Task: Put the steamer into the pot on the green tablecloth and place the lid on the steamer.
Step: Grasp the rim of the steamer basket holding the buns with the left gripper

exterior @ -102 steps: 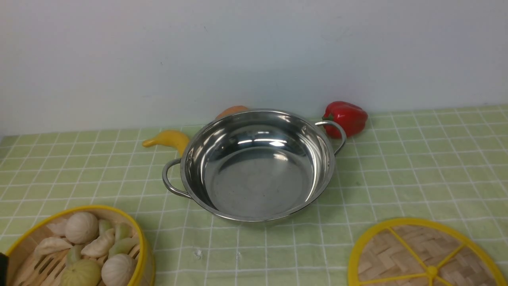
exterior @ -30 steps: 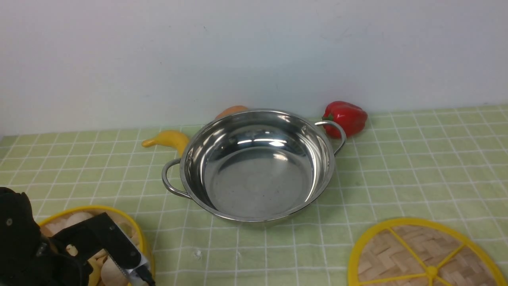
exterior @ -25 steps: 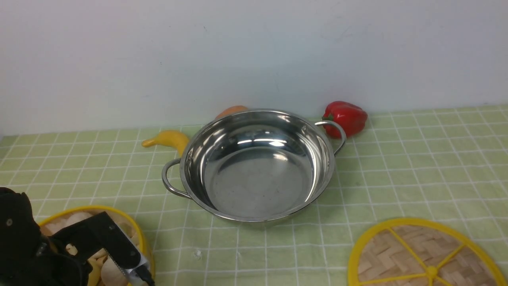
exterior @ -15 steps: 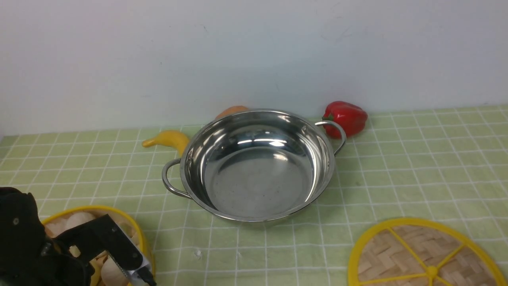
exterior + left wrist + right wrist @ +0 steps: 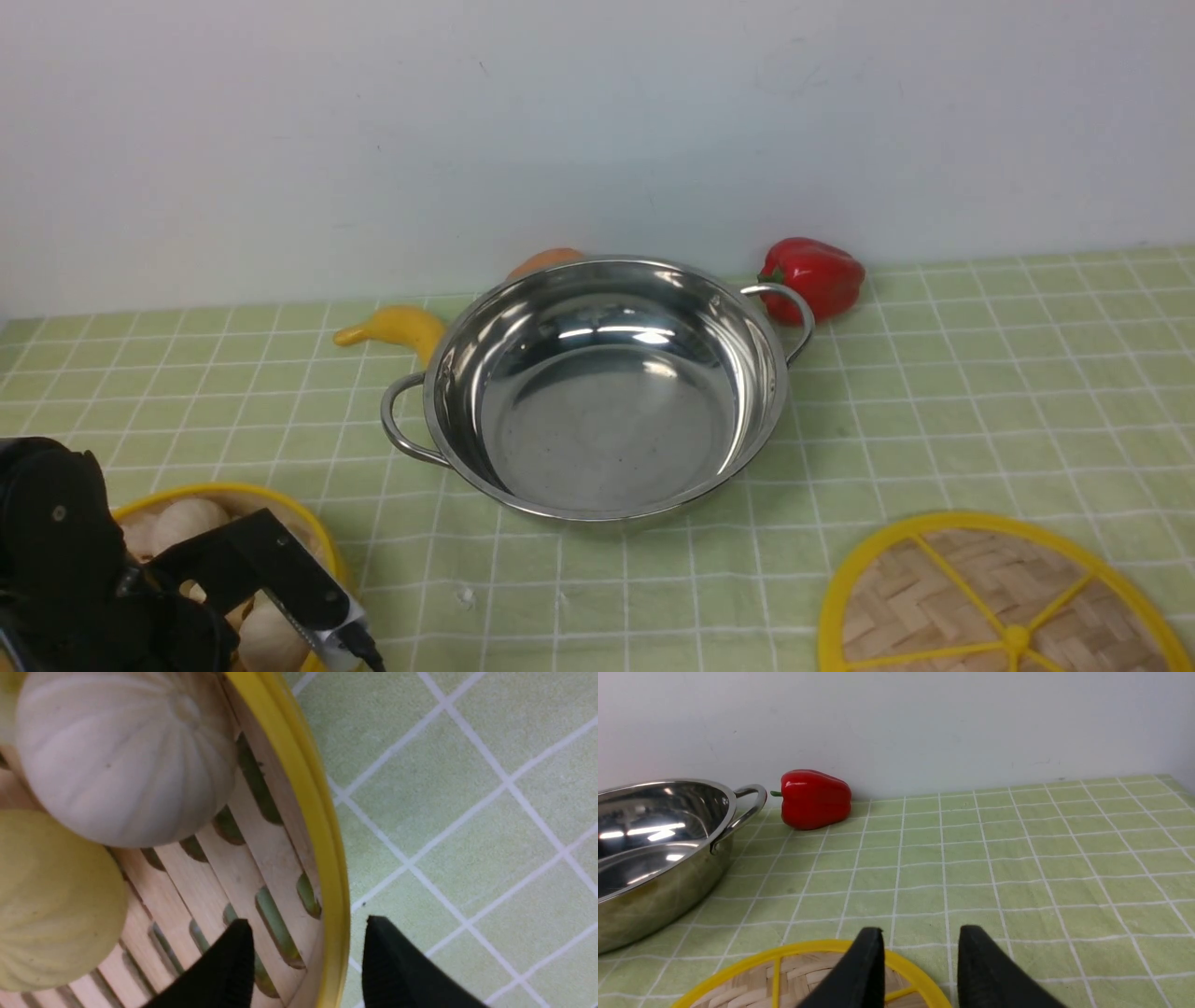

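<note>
The steamer [image 5: 280, 499], a yellow-rimmed bamboo basket of white and pale green buns [image 5: 121, 751], sits at the near left on the green tablecloth [image 5: 980, 373]. My left gripper [image 5: 308, 924] straddles its rim [image 5: 322, 826]. One finger is inside on the slats and one outside over the cloth, still open around the wall. The empty steel pot [image 5: 607, 392] stands in the middle. The woven lid [image 5: 999, 607] lies flat at the near right. My right gripper [image 5: 920, 933] hovers open well above the table, holding nothing.
A red pepper [image 5: 817, 275] lies by the pot's right handle. A yellow banana-shaped fruit [image 5: 397, 327] and an orange thing [image 5: 546, 261] sit behind the pot against the white wall. Bare cloth stretches between the pot, the steamer and the lid.
The left arm came in over the steamer, its jaws open around the rim, and it has shifted slightly right. The pot and the lid have not moved.
</note>
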You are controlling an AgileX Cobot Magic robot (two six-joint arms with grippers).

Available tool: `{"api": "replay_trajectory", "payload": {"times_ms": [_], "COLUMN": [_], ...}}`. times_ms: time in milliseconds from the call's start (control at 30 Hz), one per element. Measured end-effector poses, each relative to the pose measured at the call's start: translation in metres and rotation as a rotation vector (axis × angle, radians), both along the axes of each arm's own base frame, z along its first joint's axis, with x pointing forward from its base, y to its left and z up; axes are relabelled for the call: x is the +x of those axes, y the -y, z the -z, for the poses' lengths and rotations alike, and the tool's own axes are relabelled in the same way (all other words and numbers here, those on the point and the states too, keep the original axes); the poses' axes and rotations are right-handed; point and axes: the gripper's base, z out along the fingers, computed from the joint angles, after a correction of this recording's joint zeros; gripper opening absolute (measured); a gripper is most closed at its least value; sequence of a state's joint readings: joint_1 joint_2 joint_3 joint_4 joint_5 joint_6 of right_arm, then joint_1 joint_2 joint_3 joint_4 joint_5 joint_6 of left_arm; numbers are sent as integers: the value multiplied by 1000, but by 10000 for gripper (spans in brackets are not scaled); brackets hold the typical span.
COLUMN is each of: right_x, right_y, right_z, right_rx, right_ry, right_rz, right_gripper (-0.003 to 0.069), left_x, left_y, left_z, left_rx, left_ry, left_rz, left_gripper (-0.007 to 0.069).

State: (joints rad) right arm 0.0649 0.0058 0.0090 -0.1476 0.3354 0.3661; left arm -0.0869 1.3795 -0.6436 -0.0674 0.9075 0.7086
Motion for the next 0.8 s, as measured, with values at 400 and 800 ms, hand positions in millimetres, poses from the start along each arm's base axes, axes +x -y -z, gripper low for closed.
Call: {"api": "replay_trajectory", "payload": {"times_ms": [400,800], "right_x": [0,0], "right_y": [0,0], "right_z": [0,0], "right_rx": [-4,-4], "right_ry": [0,0], "right_rz": [0,0], "right_gripper": [243,243], "left_x": [7,7], "left_y": [1,2], "left_z": [19,21], "left_rx": [7,-1], "left_ry": [-71,-84], "left_rz": [8,9], "left_gripper": [305,31]}}
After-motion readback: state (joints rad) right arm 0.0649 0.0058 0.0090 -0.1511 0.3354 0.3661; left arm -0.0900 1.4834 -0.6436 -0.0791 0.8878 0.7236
